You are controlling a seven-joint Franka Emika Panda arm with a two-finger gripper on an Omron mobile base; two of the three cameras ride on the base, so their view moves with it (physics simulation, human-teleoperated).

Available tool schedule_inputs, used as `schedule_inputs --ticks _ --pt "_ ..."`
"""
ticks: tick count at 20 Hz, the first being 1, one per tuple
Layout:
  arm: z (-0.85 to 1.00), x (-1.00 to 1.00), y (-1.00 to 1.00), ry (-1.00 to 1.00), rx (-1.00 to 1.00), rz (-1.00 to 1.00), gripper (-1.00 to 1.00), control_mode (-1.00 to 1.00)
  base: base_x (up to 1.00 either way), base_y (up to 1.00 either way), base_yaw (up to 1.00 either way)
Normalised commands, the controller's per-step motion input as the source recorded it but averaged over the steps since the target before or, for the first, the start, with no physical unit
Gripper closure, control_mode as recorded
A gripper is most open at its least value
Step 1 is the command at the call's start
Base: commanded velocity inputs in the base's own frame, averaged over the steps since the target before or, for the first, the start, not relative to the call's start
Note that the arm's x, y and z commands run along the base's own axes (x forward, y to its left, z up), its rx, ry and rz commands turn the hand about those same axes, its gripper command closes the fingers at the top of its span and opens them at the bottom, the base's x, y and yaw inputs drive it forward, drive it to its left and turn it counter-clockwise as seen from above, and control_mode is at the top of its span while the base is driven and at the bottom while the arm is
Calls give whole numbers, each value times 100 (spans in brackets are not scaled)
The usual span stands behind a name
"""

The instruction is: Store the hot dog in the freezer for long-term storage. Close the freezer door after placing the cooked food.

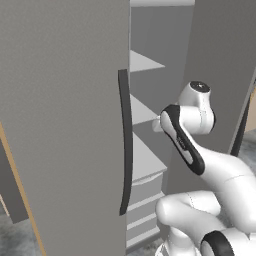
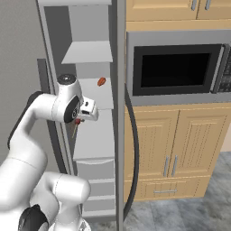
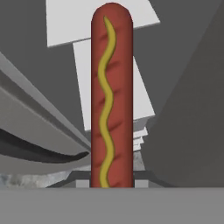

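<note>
The end effector (image 2: 77, 122) gripped a red-brown hot dog with a yellow mustard squiggle (image 3: 111, 96) before the open grey freezer's pale shelves (image 2: 94, 135).

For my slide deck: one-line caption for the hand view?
Gripper shut on a mustard-striped hot dog, pointed toward the open freezer's pale shelves.
</note>
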Motion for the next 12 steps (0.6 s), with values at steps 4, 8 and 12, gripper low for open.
schedule_inputs --ticks 4,8,12 --pt "0 39 5 0 0 0 100 -100 0 0 0" --pt "0 42 9 0 0 0 100 -100 0 0 0" --pt "0 44 9 0 0 0 100 -100 0 0 0"
